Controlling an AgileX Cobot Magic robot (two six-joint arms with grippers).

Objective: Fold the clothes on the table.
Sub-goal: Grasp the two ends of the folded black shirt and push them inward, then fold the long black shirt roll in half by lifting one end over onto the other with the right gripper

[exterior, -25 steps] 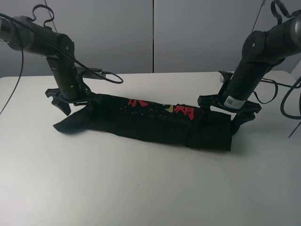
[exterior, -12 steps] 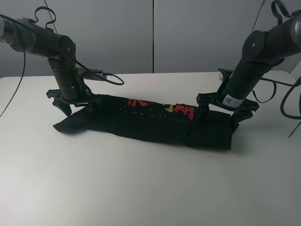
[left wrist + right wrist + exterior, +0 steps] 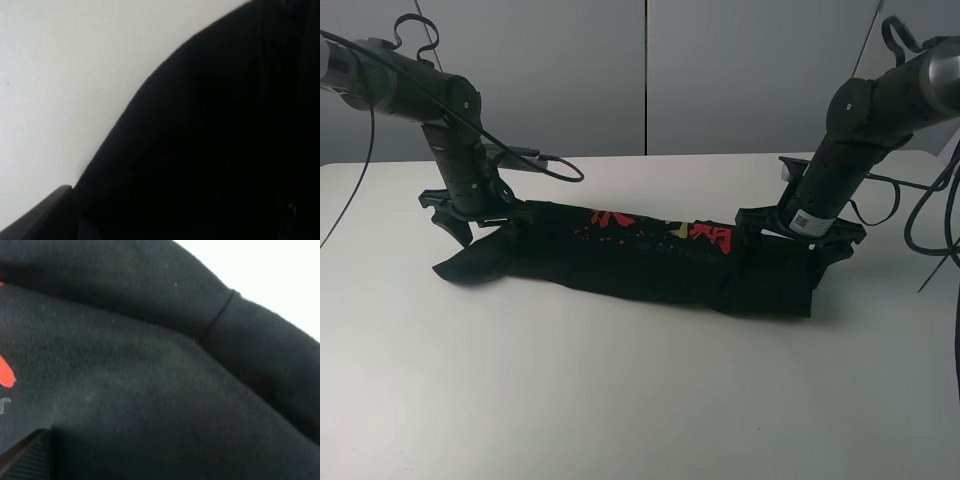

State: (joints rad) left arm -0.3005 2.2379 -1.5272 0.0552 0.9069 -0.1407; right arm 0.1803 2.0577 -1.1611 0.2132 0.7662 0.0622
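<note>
A: Table (image 3: 620,400) first. What is lying on it?

B: The white table is carrying the clothes (image 3: 640,262), one black T-shirt. It is lying as a long, narrow band across the middle, running left to right in the high view. Red and yellow print is showing along its far edge.

A: And where are the arms standing?

B: One is reaching down at each end of the band. The left pincer (image 3: 472,215) is sitting over the left end, just behind the sleeve that is sticking out toward the front left. The right pincer (image 3: 798,232) is sitting over the right end, just beside the red characters.

A: Are they clamping the cloth?

B: No. Both are standing released, jaws spread wide, gripping nothing, with the black cloth lying under and between them.

A: What are the wrist cameras showing?

B: The left one is showing black cloth filling most of the picture, with bare table beside it. The right one is showing folded black cloth with a seam and a scrap of red print, and table at one corner.
</note>
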